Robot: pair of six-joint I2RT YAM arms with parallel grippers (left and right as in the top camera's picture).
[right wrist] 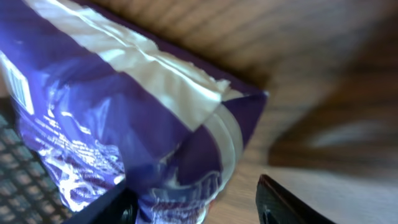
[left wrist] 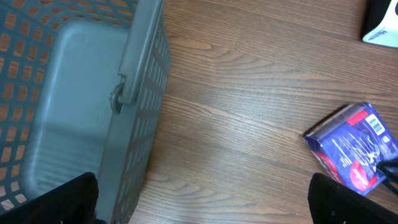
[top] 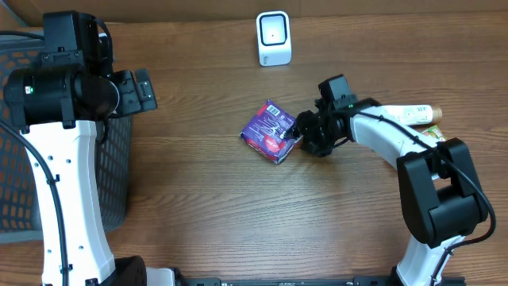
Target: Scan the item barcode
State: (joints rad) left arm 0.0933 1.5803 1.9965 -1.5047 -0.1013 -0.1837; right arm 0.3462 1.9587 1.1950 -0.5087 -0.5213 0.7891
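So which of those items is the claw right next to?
The purple packet mid-table, right at the right gripper. The pale tube lies farther off, behind that arm.

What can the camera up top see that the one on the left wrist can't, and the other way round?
Only the overhead shows the whole right gripper at the purple packet, and a white tube lying behind that arm. Only the left wrist looks down into the grey basket to its solid floor. Both show the packet, the basket, the wooden table and the white scanner, though the left wrist catches only its corner.
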